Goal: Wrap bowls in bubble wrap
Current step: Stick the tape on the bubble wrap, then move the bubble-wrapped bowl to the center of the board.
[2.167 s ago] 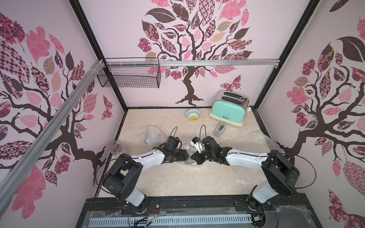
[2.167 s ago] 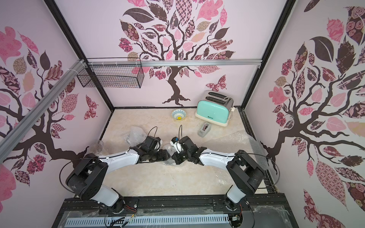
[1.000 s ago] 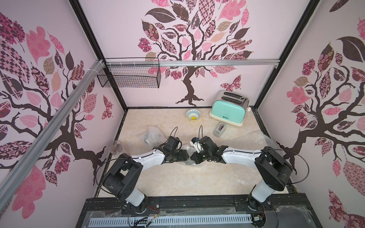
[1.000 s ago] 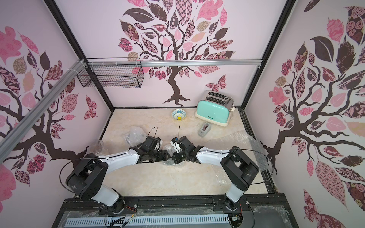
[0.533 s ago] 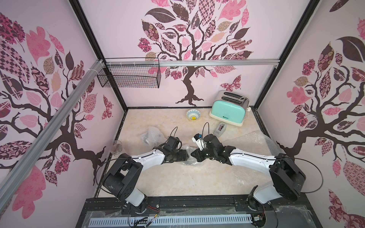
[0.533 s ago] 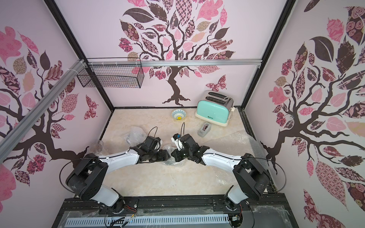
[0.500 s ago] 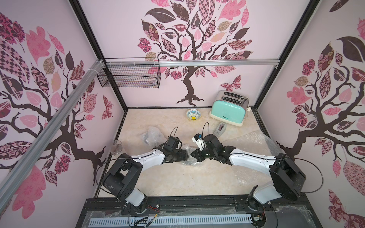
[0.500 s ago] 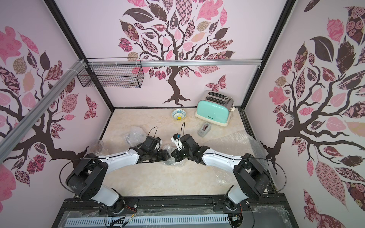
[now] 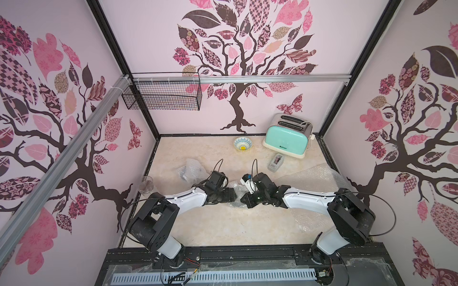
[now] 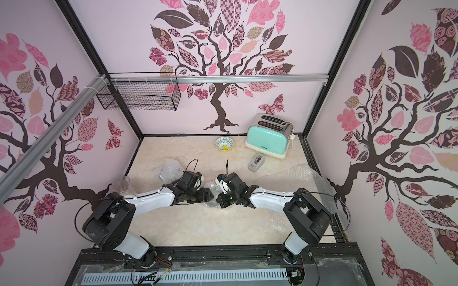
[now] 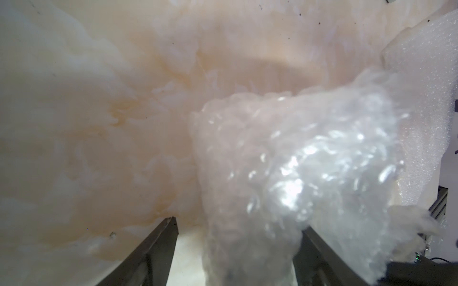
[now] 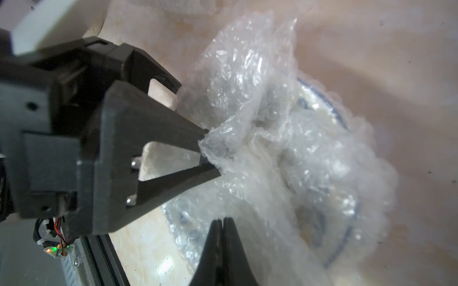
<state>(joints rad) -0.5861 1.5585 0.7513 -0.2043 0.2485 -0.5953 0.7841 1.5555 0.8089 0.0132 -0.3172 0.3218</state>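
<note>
Bubble wrap (image 12: 285, 148) covers bowl (image 12: 337, 114); left gripper (image 11: 238, 224) at 9 o'clock, jaws apart astride it; right gripper (image 12: 220, 220) at 3 o'clock, jaws together.

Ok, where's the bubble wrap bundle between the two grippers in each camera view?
In a top view: the bubble wrap bundle sits centre-frame, at the tip of the left gripper.
In a top view: same spot.
Left wrist: close up, between that gripper's fingers.
Right wrist: large, a bowl showing its blue rim through it.
Shared landmark: the left gripper, black fingers at the bundle in all four.
</note>
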